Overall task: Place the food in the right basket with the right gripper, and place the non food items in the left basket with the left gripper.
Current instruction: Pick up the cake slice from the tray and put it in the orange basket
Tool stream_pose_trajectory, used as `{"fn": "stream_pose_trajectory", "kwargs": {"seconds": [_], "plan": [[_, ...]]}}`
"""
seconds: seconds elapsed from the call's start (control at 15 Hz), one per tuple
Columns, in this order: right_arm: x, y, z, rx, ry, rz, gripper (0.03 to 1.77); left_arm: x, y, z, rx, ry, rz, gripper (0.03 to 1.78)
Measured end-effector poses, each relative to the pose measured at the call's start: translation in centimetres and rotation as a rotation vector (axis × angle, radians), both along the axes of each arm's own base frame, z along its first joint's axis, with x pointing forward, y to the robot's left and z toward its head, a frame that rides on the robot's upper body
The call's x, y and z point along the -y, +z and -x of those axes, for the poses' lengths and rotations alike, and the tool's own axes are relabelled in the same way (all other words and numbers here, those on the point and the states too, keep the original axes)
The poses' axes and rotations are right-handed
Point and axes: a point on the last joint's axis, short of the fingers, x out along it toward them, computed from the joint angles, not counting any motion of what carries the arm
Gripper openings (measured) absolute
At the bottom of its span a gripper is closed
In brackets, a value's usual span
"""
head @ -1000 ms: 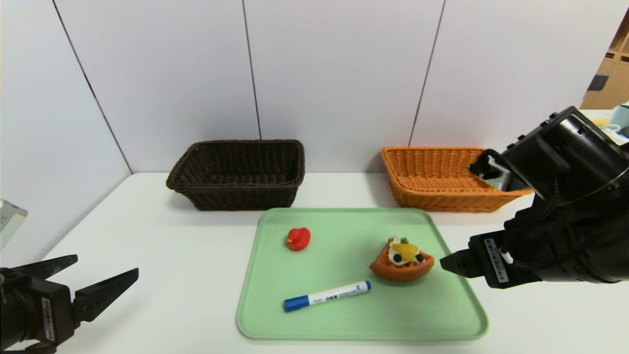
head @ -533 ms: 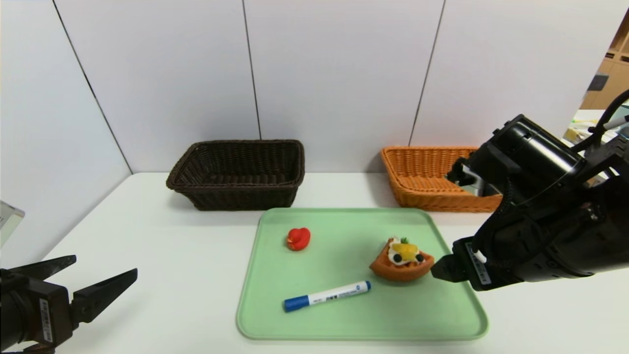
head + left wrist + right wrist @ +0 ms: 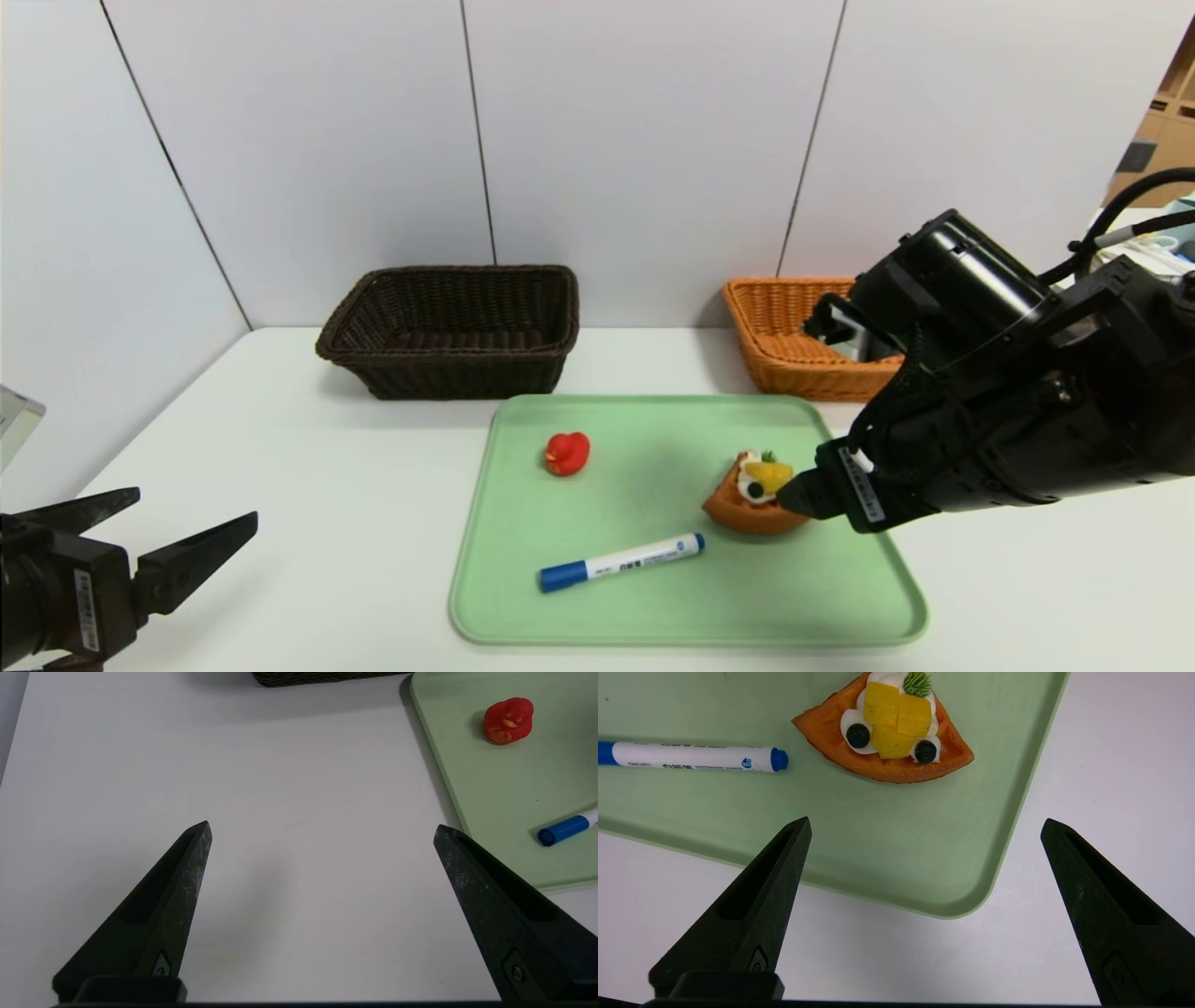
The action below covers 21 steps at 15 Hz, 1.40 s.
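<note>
Hovering over the right-hand part of a pale green tray (image 3: 691, 607), the right gripper (image 3: 926, 828) has its two dark fingers spread wide, with nothing between them. The food, a toy waffle wedge (image 3: 901, 742) topped with white cream, yellow fruit pieces, dark berries and a green sprig, lies flat on the tray just beyond the fingertips — near them, but not in their grasp. In the head view, the gripper overlaps the wedge's right side and hides part of it.

Also on the tray, a white marker pen (image 3: 625, 561) with a blue cap and blue end lies at a slant, nearer the robot than a small red rubber duck (image 3: 567, 454). The duck sits toward the tray's far left corner, well apart from the waffle wedge.

Behind the tray stand two woven baskets on the white table (image 3: 336, 523): a dark brown one (image 3: 457, 373) on the left, its visible inside bare, and an orange one (image 3: 803, 381) on the right, partly hidden by the right arm (image 3: 1008, 401).

The left gripper (image 3: 323, 823) is parked above the table to the left of the tray — wide open and holding nothing.
</note>
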Motion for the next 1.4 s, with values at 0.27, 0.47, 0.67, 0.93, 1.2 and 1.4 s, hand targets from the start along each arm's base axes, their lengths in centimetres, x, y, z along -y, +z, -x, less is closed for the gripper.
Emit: {"fn": "stream_pose_trajectory", "kwargs": {"seconds": [0.27, 0.47, 0.67, 0.93, 1.2, 1.4], "plan": [[-0.6, -0.9, -0.8, -0.033, 0.0, 0.027, 1.7, 0.0, -0.1, 0.0, -0.003, 0.003, -0.002, 1.69], [-1.0, -1.5, -1.7, -0.05, -0.009, 0.038, 1.7, 0.0, -0.1, 0.0, -0.003, 0.004, -0.002, 1.69], [-1.7, -1.4, -2.5, -0.048, -0.009, 0.034, 1.7, 0.0, -0.2, 0.0, -0.006, 0.005, -0.003, 1.69], [-2.2, -0.8, -3.4, -0.076, -0.008, 0.044, 1.7, -0.1, -0.2, 0.1, -0.001, 0.017, -0.007, 1.69], [-2.8, -1.1, -4.3, -0.103, -0.014, 0.064, 1.7, -0.1, -0.3, 0.2, -0.003, 0.018, -0.008, 1.69], [-3.2, -1.0, -4.9, -0.124, -0.024, 0.075, 1.7, -0.1, -0.3, 0.2, -0.004, 0.02, -0.009, 1.69]]}}
